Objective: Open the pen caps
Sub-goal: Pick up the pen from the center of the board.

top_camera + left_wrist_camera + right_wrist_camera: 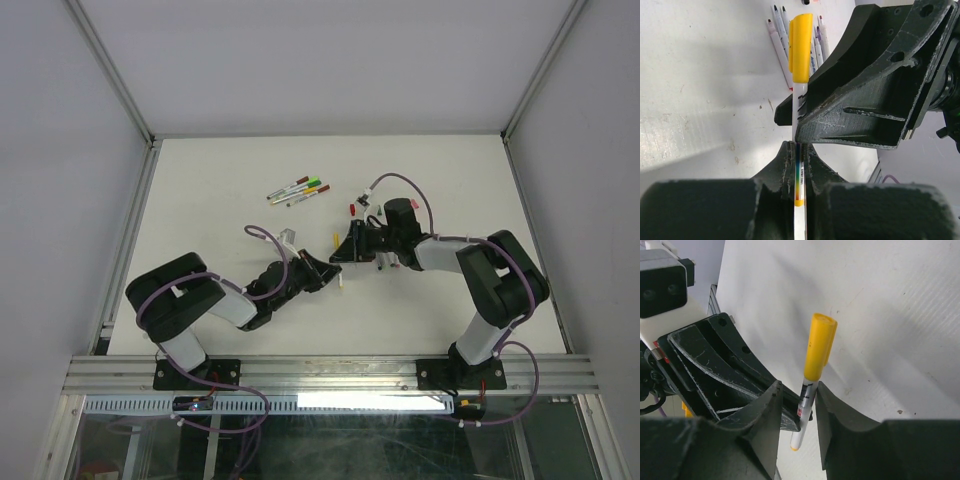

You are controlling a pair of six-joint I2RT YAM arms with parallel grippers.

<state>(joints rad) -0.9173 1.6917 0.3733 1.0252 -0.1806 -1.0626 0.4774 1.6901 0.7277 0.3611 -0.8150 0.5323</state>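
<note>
The yellow pen cap (820,347) is seated on its pen (799,175), which is held above the table (200,200) between the two arms, near the table's middle. The left gripper (799,150) is clamped on the lower barrel, at the rainbow-striped band. The right gripper (799,396) stands narrow around the barrel just below the cap. A gap shows on one side, so it has no grip.

Procedure, as judged:
- The pads belong on the cap, not on the barrel.
- Shift the right gripper along the pen's axis until both pads face the yellow plastic, then close firmly.
- Pull straight along the barrel. A sideways pull is likely to bend the thin pen or twist it in the left grip.

Limits of view:
- In the top view the arms mask only the pen's middle.
- Whether the right gripper's other pad touches the barrel cannot be told.
- The pen's tail end shows between the left gripper's fingers in the left wrist view.
- The loose pens (782,45) beyond lie partly behind the cap, so their number cannot be made out.
</note>
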